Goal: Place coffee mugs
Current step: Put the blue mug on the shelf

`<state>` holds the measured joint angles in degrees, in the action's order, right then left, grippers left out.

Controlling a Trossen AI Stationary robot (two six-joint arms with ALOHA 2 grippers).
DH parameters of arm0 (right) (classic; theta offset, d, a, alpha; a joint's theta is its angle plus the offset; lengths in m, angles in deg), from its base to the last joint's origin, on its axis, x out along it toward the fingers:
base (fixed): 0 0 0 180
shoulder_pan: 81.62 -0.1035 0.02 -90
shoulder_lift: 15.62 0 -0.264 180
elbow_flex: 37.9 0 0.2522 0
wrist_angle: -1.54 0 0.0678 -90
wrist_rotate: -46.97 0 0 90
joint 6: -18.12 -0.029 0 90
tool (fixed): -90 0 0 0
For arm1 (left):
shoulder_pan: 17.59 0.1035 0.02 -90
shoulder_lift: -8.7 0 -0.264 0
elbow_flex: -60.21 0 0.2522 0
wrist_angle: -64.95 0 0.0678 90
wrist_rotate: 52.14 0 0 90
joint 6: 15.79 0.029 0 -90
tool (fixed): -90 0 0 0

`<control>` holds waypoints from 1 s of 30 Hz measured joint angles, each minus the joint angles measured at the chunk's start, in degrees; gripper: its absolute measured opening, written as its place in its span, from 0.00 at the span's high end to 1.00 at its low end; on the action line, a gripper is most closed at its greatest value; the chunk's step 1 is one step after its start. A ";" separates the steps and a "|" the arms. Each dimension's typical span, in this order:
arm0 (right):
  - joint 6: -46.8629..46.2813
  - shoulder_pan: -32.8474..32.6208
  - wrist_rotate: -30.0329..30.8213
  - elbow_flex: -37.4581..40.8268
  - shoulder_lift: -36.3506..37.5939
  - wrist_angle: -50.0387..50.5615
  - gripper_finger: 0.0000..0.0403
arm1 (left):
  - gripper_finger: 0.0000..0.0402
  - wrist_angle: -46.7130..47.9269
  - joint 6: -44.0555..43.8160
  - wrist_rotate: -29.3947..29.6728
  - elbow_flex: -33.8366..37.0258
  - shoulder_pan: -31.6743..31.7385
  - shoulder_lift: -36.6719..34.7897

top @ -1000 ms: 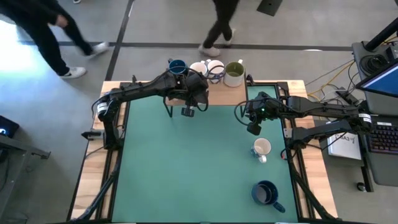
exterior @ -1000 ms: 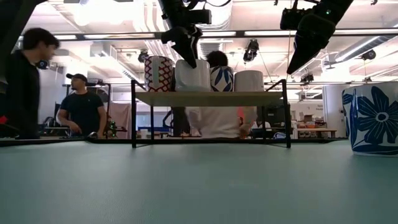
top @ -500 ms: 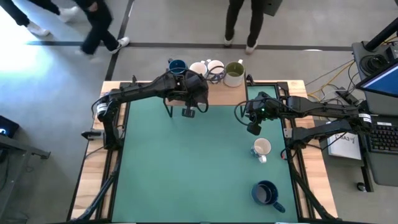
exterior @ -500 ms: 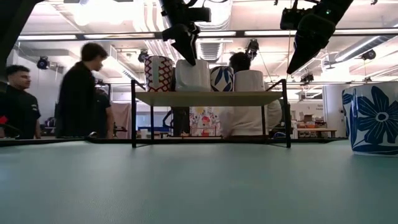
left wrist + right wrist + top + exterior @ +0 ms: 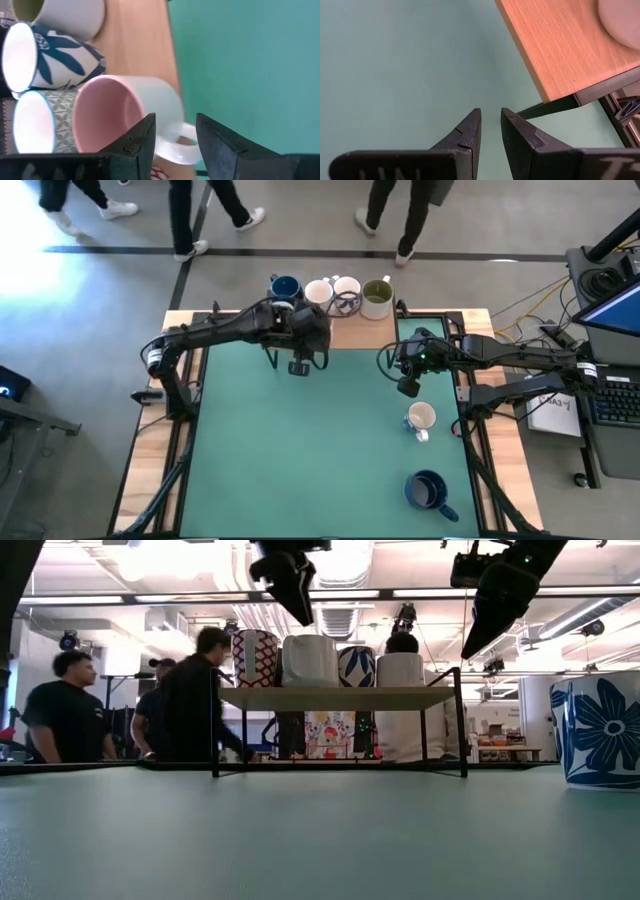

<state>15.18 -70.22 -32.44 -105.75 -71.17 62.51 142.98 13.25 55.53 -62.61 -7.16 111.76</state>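
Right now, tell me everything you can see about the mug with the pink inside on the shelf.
The pink-lined mug looks like glazed ceramic, white outside and pale pink inside, with a white loop handle. It appears empty and stands on the wooden shelf at the table's far edge, packed close against a grey-patterned mug with a blue-leaf mug just beyond. The left end effector is open, its fingers apart just off the handle, gripping nothing.

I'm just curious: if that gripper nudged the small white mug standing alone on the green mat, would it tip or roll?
The white mug stands upright and looks squat, so it would probably slide, not tip. Its side handle would likely stop rolling. It looks ceramic, so probably rigid, breakable.
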 joint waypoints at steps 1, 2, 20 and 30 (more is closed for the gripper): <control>0.00 0.00 -0.02 0.00 0.00 0.01 0.84 | 0.69 0.35 -0.82 -0.02 0.00 -0.56 -0.10; 0.00 -0.02 0.00 0.00 0.01 0.00 0.84 | 0.69 0.40 -1.69 -0.02 0.00 -1.20 -0.12; 0.00 0.00 -0.02 0.00 0.00 0.02 0.84 | 0.69 -1.92 -32.71 -0.20 8.07 -21.38 -0.23; 0.00 0.00 0.00 0.00 0.02 0.02 0.84 | 0.69 -8.18 -49.71 7.06 14.03 -28.29 -0.17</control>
<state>15.18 -70.22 -32.44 -105.75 -71.15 62.52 134.80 -36.46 62.58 -48.57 -35.45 111.59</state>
